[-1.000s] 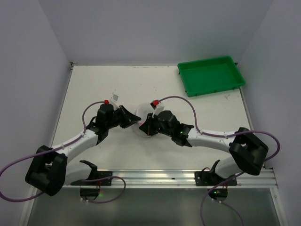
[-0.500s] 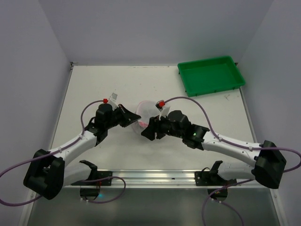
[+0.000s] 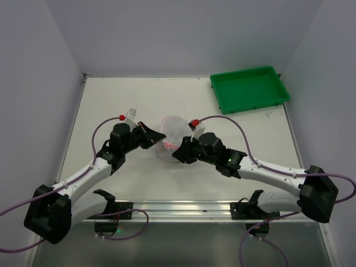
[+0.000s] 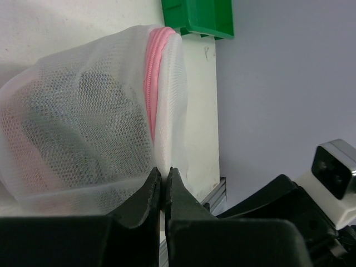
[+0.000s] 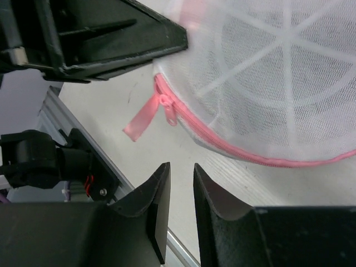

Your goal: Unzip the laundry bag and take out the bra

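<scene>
The laundry bag (image 3: 173, 129) is a round white mesh pouch with pink zipper trim, mid-table between the two arms. My left gripper (image 3: 161, 138) is shut on the bag's mesh edge (image 4: 167, 139) just beside the pink zipper and holds that side up. A faint pink mass, the bra (image 4: 30, 167), shows through the mesh. My right gripper (image 3: 178, 155) is slightly open and empty, just in front of the bag. In the right wrist view its fingertips (image 5: 161, 172) sit a little below the zipper slider (image 5: 168, 108) and its pink ribbon pull (image 5: 140, 121), without touching them.
A green tray (image 3: 250, 89) stands at the back right corner; its edge shows in the left wrist view (image 4: 197, 19). A metal rail (image 3: 211, 208) runs along the near table edge. White walls close in both sides.
The right arm has stretched out and its gripper has shifted slightly right and back from the bag. The left gripper keeps its hold and has lifted that side of the bag a little higher.
</scene>
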Robot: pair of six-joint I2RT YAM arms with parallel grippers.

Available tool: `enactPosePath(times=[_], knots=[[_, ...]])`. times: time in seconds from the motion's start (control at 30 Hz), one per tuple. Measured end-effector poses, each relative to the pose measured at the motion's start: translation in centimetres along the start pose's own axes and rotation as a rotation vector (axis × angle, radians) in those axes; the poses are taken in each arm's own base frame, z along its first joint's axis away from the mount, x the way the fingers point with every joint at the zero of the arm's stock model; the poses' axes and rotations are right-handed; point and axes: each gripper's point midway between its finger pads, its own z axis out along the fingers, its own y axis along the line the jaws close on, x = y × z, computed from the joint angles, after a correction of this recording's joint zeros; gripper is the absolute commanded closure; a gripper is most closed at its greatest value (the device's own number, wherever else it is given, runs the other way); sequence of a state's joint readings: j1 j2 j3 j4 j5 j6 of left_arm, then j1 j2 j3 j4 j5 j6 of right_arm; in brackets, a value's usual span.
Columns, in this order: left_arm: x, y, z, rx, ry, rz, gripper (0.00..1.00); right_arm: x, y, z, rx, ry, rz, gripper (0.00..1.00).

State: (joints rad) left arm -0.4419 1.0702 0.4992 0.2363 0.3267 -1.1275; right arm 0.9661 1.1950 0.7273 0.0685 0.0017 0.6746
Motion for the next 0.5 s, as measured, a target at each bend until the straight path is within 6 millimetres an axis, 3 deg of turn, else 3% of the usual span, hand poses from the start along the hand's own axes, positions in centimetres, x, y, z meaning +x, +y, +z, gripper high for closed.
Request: enactPosePath(times=[0.17, 0.5], knots=[[0.2, 0.1, 0.0, -0.009, 0.005, -0.016, 1.0, 1.5, -0.5, 1.2, -0.004, 0.029, 0.037, 0.68], [0.3, -0.5, -0.3, 0.005, 0.002, -0.019, 1.0, 0.4, 0.9, 2.2, -0.066, -0.019, 0.1, 0.66]])
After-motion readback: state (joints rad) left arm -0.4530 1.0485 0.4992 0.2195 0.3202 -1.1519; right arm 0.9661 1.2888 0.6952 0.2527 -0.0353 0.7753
